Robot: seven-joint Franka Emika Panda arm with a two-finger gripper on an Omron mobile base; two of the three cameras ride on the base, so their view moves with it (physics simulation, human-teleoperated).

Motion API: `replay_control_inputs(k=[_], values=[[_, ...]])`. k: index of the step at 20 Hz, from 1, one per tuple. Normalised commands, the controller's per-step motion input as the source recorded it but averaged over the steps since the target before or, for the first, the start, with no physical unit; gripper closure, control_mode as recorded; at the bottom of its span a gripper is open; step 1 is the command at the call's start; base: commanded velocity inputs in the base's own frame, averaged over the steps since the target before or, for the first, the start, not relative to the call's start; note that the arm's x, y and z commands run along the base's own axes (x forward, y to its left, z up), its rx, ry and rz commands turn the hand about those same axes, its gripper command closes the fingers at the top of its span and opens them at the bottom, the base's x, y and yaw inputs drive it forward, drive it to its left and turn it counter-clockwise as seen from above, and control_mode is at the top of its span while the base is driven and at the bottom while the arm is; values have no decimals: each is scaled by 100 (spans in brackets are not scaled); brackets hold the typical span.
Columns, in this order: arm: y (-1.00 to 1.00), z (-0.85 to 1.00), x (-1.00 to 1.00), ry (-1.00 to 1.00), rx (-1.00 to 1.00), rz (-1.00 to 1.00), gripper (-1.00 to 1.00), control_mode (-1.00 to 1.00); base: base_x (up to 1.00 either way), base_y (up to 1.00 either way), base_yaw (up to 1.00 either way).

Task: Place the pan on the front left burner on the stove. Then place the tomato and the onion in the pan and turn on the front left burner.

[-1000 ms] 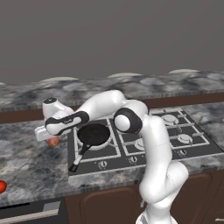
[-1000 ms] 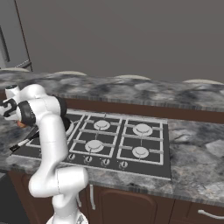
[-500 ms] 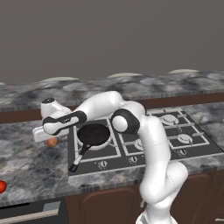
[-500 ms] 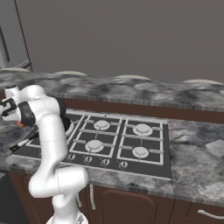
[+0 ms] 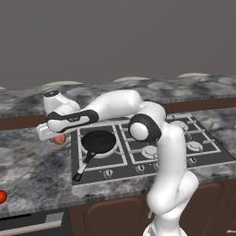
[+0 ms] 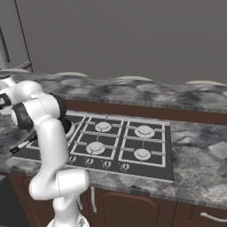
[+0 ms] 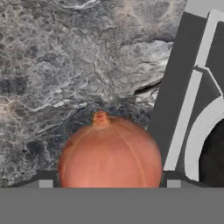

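A: From the left base camera, where are things?
B: The pan (image 5: 98,141) sits on the front left burner (image 5: 109,154) of the stove (image 5: 152,143). The onion (image 5: 59,139) is held above the counter (image 5: 32,161) beside the stove's left edge, under the gripper (image 5: 46,134). The tomato (image 5: 2,196) is at the counter's front left edge, cut off.

A: Right base camera?
B: The arm hides the pan and onion.

A: Hand camera?
B: Both fingertips (image 7: 45,183) press the onion's (image 7: 110,156) flanks, so it looks gripped. It's round, firm, smooth-skinned; holding across the middle suits it
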Motion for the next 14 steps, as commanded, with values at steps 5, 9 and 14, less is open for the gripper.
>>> replay_control_inputs(k=[5,9,14], values=[[-69,49,-31,-1,1,-2,100,-100,0,0,0],[-72,26,-33,0,2,-1,100,-100,0,0,0],[-66,17,-11,0,1,0,100,-100,0,0,0]])
